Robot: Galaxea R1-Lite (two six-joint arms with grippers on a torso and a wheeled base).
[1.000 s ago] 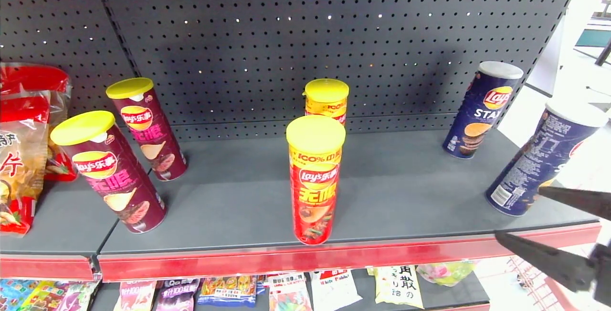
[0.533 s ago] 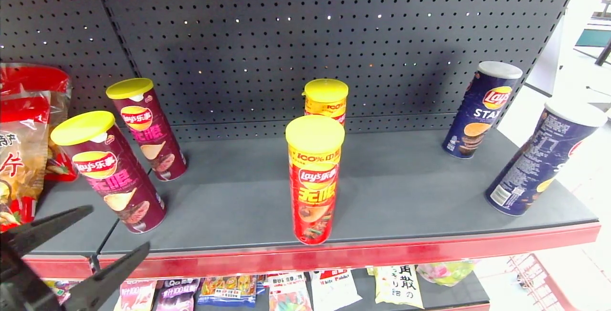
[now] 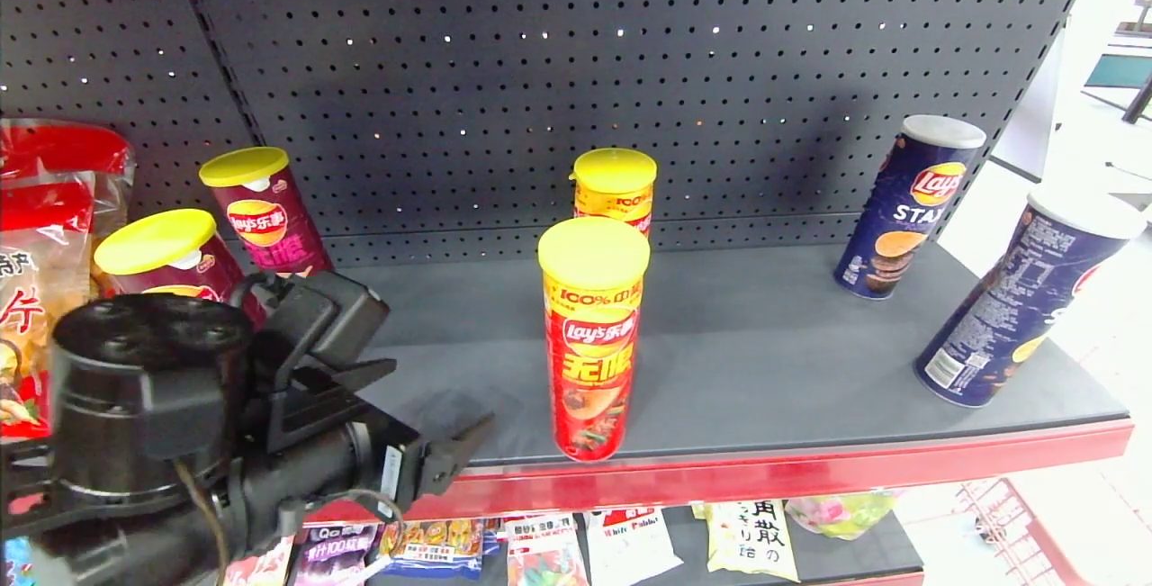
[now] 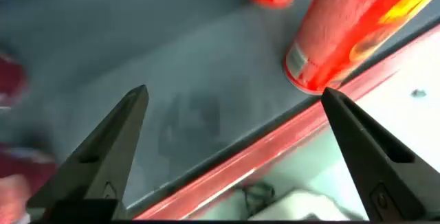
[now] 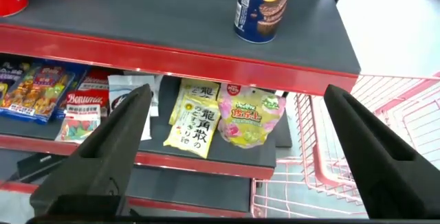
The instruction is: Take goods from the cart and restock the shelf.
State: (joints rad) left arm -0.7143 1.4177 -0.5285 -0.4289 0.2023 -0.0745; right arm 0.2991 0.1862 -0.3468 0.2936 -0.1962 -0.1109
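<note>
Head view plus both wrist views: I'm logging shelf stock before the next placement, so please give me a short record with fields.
shelf: dark grey deck, red front edge
red chip cans: two, yellow lids, second one behind
maroon chip cans: two at left, second farther back
blue chip cans: two at right, second nearer the front
left gripper: open, empty, over the shelf's front edge, left of the front red can
right gripper: open, empty, facing snack packets on the lower shelf
cart: red wire, below right

My left arm (image 3: pixel 297 469) is matte black with a round, screw-dotted joint cap (image 3: pixel 148 334) and thin looping cables (image 3: pixel 205 514); left gripper (image 4: pixel 235 92) and right gripper (image 5: pixel 238 90) carry tapered black fingers (image 4: pixel 103 155)
</note>
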